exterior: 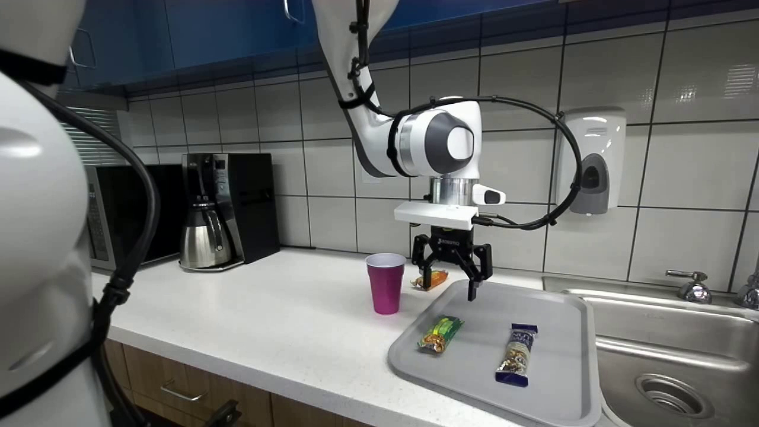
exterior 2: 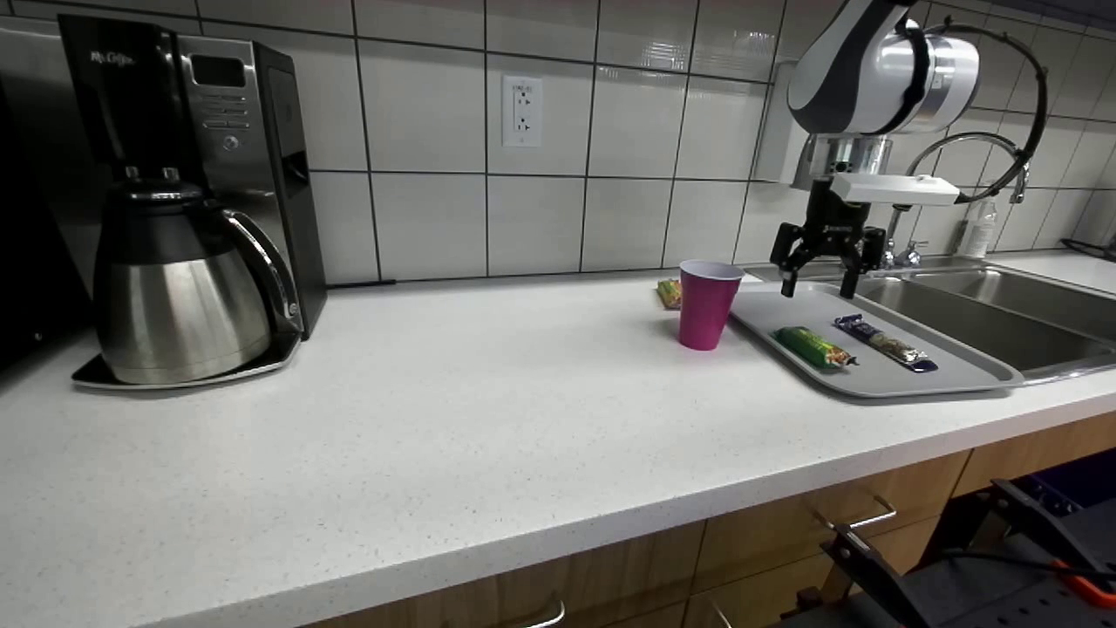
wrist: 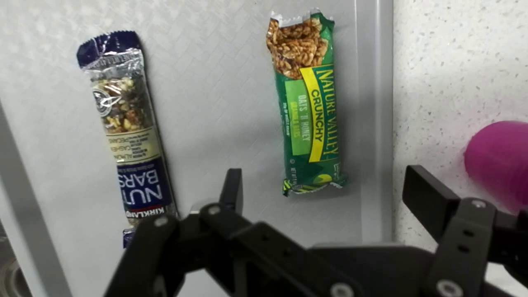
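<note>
Empty, with its two fingers wide apart, the pincer [exterior: 449, 289] hangs above the tray [exterior: 557, 332]. Nearest below it, I judge, is the green bar [wrist: 309, 107], lying on the tray close to the edge that faces the pink cup [exterior: 386, 290]. This cup stands upright on the bench [exterior: 267, 308], just outside the same tray edge; in the wrist view one finger appears past that edge, toward the cup. Therefore a straight lowering could bring this finger onto the tray's raised rim or tip the cup, because the spread is wide and the margin beside the bar is narrow. If the fingers met too near the bar's end, they might catch only its thin crimped tip, and the bar could slip out. Squeezing too strongly might crumble the crunchy inside. Further across the tray, toward its side by the sink [exterior: 682, 338], lies the nut bar [wrist: 132, 136]; it seems loose, so a sideways brush could drag it.
</note>
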Motion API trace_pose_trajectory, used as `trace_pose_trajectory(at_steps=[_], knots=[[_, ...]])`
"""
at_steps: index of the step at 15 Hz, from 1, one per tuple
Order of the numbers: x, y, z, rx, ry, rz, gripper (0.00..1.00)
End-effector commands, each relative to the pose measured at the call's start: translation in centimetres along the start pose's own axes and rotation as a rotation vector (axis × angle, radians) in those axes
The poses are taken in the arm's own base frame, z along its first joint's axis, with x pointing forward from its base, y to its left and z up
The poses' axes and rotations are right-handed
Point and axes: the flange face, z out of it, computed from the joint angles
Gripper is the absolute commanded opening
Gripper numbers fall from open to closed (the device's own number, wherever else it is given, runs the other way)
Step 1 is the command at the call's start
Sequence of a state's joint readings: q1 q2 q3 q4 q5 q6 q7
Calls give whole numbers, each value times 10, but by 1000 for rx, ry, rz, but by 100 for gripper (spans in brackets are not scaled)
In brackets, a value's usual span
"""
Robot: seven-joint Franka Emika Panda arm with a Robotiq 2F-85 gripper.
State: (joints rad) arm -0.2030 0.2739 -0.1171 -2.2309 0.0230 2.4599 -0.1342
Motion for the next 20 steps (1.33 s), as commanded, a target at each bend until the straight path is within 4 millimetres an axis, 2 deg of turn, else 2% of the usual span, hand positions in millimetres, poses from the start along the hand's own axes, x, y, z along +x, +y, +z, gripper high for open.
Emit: trace_pose_trajectory(at_steps=[1, 8, 20], knots=[[-14, -5, -8, -26, -22, -4, 100], [-15, -16, 5, -58, -40, 27, 100], [-15, -9, 36, -88, -97, 85, 100]])
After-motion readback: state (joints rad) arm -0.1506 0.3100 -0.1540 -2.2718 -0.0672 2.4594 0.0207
